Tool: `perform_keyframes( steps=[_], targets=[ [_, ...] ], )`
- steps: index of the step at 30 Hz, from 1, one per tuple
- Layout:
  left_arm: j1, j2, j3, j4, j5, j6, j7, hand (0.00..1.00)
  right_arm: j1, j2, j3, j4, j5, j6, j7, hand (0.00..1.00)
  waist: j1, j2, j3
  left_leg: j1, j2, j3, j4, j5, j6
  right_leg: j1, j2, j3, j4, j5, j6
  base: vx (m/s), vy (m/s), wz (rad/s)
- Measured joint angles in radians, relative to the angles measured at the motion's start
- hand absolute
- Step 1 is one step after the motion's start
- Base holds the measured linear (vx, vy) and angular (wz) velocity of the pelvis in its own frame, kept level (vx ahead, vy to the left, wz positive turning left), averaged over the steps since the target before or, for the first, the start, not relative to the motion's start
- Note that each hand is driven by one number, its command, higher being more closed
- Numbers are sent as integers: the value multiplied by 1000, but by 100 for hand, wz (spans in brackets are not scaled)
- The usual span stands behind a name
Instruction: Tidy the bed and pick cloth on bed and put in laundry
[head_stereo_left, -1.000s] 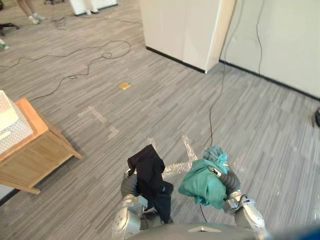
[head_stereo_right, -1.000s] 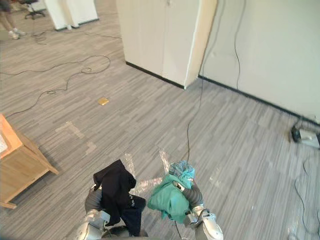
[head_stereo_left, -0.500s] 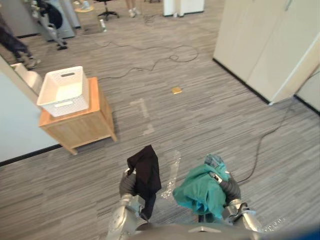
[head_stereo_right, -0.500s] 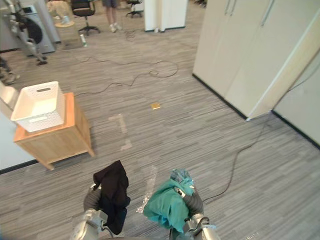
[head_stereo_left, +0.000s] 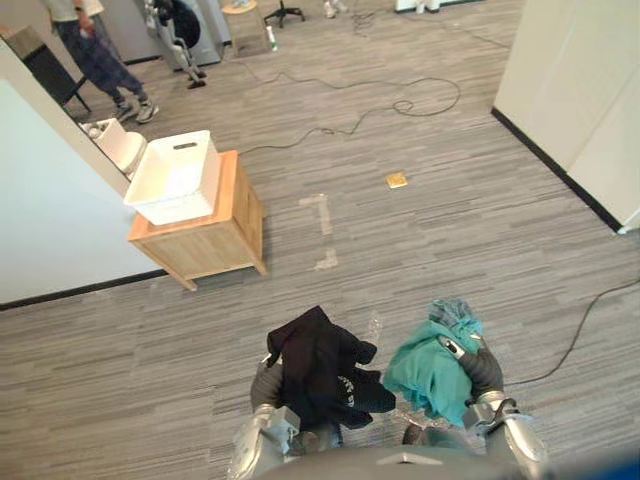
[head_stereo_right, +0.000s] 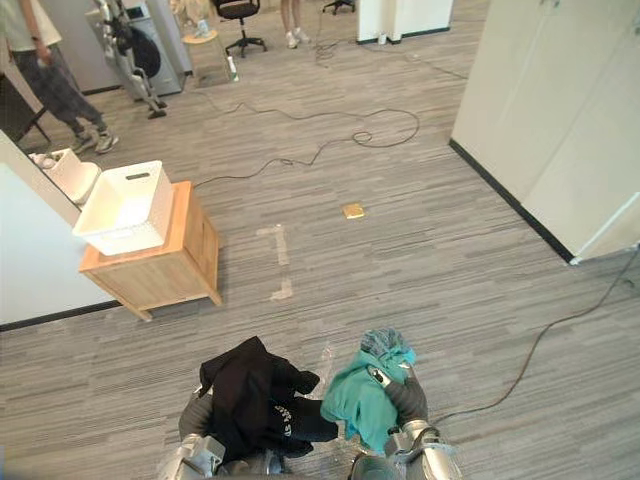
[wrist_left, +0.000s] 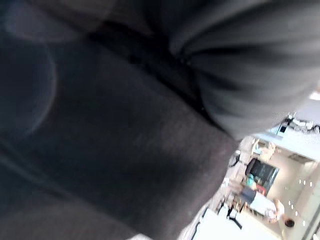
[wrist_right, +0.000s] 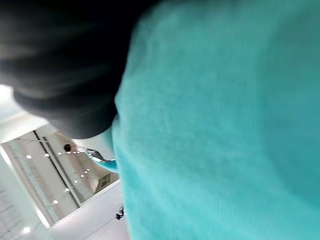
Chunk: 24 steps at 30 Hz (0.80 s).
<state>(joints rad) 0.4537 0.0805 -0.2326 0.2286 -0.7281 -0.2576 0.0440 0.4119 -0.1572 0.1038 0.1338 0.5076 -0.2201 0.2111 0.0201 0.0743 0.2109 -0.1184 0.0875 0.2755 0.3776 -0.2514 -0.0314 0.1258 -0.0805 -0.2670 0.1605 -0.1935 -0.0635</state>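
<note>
**Markings.** The black cloth (head_stereo_left: 318, 368) carries a small pale print on its lower fold, near the middle of the robot's front. It is too small to read. No other writing is legible on any item.

**Left hand.** The left hand (head_stereo_left: 264, 383) is raised in front of the torso at the lower left. The black cloth is draped over it and hangs down in a bunched heap. The cloth covers the hand apart from its dark ribbed cover, so its grip state cannot be told. The left wrist view shows the dark fabric lying directly against the camera.

**Right hand.** The right hand (head_stereo_left: 466, 360) is raised at the lower right, level with the left. It is closed on the teal cloth (head_stereo_left: 425, 370), with one dark-tipped finger (head_stereo_right: 378, 377) curled over the top of the bundle. The teal cloth hangs toward the black cloth, and the two bundles lie just beside each other.

**Surroundings.** A white basket (head_stereo_left: 170, 195) stands on a low wooden cabinet (head_stereo_left: 210, 245), well apart from both hands, ahead and to the left. A person (head_stereo_left: 90, 50) stands beyond the cabinet.
</note>
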Motion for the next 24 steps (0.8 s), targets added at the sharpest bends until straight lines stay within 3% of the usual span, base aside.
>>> perform_keyframes(
  steps=[1,3,5,7,11,12,13,15,18,21,23,24],
  targets=[
    [3,0,1,0,-2,4,1,100,0,-4,-1,0,0,3,0,100,0,0,0,3,-2,10,-53,24,-2,18,-4,-3,-9,-3,13,300,101,0],
    [5,-1,0,1,-4,15,6,100,12,-12,-21,2,0,12,0,100,0,-1,0,13,6,59,-185,133,-8,93,-20,-15,-45,-13,75,430,199,4],
    [6,0,2,1,-4,15,6,100,21,-22,-28,8,-1,12,1,100,0,-8,-5,36,5,109,-176,215,27,143,-44,-16,-55,-40,121,404,229,6],
    [-14,0,20,12,-3,11,4,100,13,-18,-35,26,-1,18,1,100,4,-36,-14,20,-19,140,-96,158,95,158,-93,-16,-47,-52,161,433,232,0],
    [-50,7,46,32,13,7,0,100,14,10,-29,26,-3,31,2,100,28,-99,-17,36,-60,152,-35,43,113,144,-156,-15,72,-62,225,369,191,6],
    [-47,11,46,34,34,7,-1,100,18,22,-32,26,-3,32,2,100,29,-118,-19,71,-78,151,-42,20,112,91,-196,-11,240,-74,244,405,189,7],
    [-42,21,46,34,56,6,-1,100,17,37,-29,31,-2,31,2,100,30,-136,-19,117,-103,145,-68,4,115,-11,-253,9,496,-59,239,389,179,5],
    [-38,35,43,34,86,4,3,100,20,50,-16,51,-3,30,5,100,16,-145,-25,181,-124,127,-109,-9,114,-143,-287,48,765,-74,232,316,100,23],
    [-52,69,46,34,90,-20,8,100,37,60,-17,52,-4,26,23,100,-16,-143,-24,283,-121,75,-166,-10,112,-268,-257,44,790,-109,191,314,55,48],
    [-106,81,43,54,86,-15,7,100,49,61,-17,53,-3,24,25,100,-48,-120,-10,334,-81,-3,-166,-22,94,-337,-176,46,592,-122,182,303,-77,78],
    [-128,85,43,72,87,-6,6,100,60,61,-10,53,-2,24,23,100,-63,-112,-7,347,-48,-54,-166,-43,67,-364,-121,69,422,-70,173,282,-199,90],
    [-140,89,41,72,88,5,2,100,61,62,-6,52,1,23,22,100,-67,-114,-6,350,-28,-81,-161,-69,41,-373,-95,95,280,0,175,211,-206,62]
  ],
)
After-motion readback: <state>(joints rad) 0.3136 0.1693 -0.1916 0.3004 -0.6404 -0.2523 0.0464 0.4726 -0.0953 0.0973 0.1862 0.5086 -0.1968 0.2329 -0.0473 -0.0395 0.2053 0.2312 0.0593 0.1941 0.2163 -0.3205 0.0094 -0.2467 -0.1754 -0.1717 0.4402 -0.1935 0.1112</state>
